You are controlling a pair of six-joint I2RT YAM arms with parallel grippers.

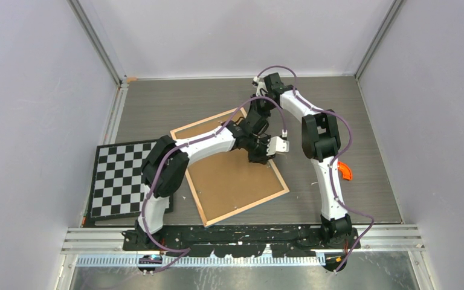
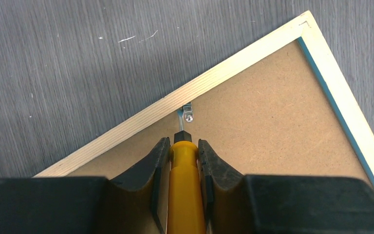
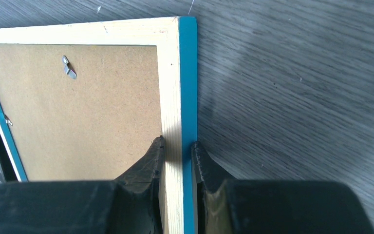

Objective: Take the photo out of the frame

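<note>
Left claw (image 2: 182,143), screwdriver (image 2: 185,187) at tab (image 2: 188,111) — checkerboard (image 1: 121,178) nearby

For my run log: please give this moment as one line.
frame: back up; left gripper: shut on screwdriver, tip at metal tab; right gripper: shut on frame rim; photo: hidden

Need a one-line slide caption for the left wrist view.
Left gripper clamps a yellow-handled screwdriver, its tip at a metal tab on the fibreboard back of the frame.

From here I count 1 frame (image 1: 235,187), 1 checkerboard (image 1: 121,175), 1 yellow-handled screwdriver (image 2: 185,195), 1 orange object (image 1: 344,171), 2 arms (image 1: 175,163), and 2 metal tabs (image 3: 69,67) in my right wrist view.
</note>
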